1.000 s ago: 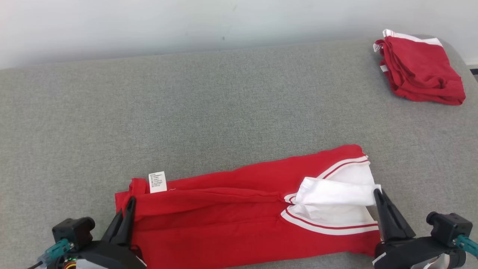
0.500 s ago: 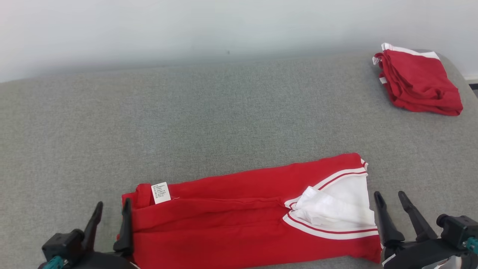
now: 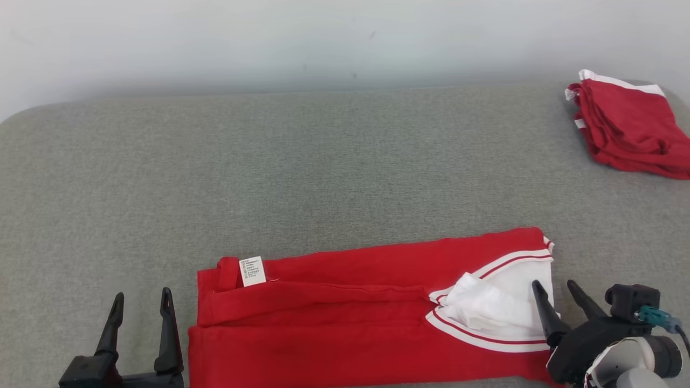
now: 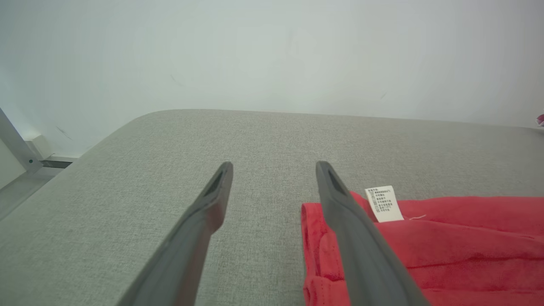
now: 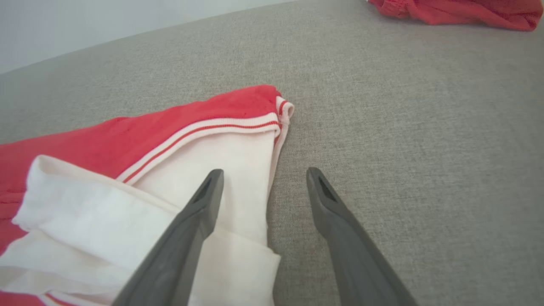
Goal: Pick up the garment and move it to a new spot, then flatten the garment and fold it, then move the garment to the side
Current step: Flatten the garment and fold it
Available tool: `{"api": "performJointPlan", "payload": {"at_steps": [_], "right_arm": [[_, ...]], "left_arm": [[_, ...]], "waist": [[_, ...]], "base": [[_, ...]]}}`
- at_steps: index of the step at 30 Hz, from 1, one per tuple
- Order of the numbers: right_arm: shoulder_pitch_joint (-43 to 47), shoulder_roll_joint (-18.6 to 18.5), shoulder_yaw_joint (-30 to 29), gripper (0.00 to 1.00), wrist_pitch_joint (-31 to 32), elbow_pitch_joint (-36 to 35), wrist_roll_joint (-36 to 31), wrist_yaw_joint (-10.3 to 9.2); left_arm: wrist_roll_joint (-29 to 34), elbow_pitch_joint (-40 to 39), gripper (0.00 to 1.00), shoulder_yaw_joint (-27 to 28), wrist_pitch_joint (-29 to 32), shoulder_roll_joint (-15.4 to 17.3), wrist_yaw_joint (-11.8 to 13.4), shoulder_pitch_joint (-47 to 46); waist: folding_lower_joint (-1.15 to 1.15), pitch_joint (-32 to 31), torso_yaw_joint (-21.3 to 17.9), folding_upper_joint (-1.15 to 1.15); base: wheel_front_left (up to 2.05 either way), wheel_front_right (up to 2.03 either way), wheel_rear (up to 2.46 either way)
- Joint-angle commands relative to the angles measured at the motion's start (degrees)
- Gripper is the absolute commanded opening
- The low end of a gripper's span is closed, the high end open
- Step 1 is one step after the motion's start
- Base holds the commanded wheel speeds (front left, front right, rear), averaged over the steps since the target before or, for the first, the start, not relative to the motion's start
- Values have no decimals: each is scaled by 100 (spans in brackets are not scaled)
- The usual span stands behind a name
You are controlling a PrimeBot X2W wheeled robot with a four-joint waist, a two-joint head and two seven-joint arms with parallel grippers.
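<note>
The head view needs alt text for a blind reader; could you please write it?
A red garment with white trim lies folded lengthwise on a grey padded surface. The left gripper and right gripper stand open at its ends, holding nothing. A second red garment lies folded far right.

Soft red cloth garment (image 3: pixel 345 318) lies on rough grey woven upholstery (image 3: pixel 269 178).
</note>
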Motion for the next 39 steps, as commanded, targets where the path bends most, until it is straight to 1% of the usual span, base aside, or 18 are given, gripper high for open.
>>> {"api": "performJointPlan", "payload": {"at_steps": [1, 6, 9, 10, 11, 12, 16, 19, 26, 30, 34, 39], "right_arm": [[-90, 16, 59, 100, 24, 252, -19, 3], [-193, 74, 293, 100, 157, 783, 92, 3], [-206, 102, 433, 100, 248, 931, 162, 3], [-211, 108, 516, 44, 279, 973, 199, 8], [-219, 110, 592, 25, 291, 1003, 240, 8], [-228, 99, 667, 0, 314, 1018, 286, 9], [-299, -22, 811, 0, 306, 1092, 462, 8], [-375, -134, 800, 0, 207, 1155, 535, -5], [-572, -635, 386, 0, 21, 1432, 616, -6], [-630, -986, 163, 0, -33, 1550, 487, -6], [-662, -1107, 154, 0, -39, 1343, 405, -6], [-532, -1006, 326, 0, 134, 622, 256, -6]], "left_arm": [[146, -28, 100, 71, -16, -74, -58, 102], [401, -15, 100, 293, -16, -245, -152, 198], [513, -8, 100, 386, -17, -285, -189, 254], [588, 10, 100, 406, -17, -315, -194, 296], [656, 1, 100, 445, -17, -330, -215, 323], [708, -11, 100, 487, -17, -350, -238, 349], [835, 0, 100, 627, -17, -426, -302, 459], [933, -47, 100, 718, -17, -483, -347, 499], [1094, -34, 100, 874, -17, -592, -463, 590], [1131, -28, 100, 939, -17, -670, -543, 603], [1181, -15, 100, 1036, -17, -737, -593, 646], [1224, 10, 100, 1147, -17, -810, -666, 698]], "waist": [[0, 13, 136, 0], [0, 9, 237, 0], [0, -3, 249, 0], [0, -17, 251, 0], [0, -35, 251, 0], [0, -46, 249, 0], [0, -135, 235, 0], [0, -216, 230, 0], [0, -429, 163, 0], [0, -499, 92, 0], [0, -537, -15, 0], [0, -572, -152, 0]], "base": [[0, 0, 0], [0, 0, 0], [0, 0, 0], [0, 0, 0], [0, 0, 0], [0, 0, 0], [0, 0, 0], [0, 0, 0], [0, 0, 0], [0, 0, 0], [0, 0, 0], [0, 0, 0]]}}
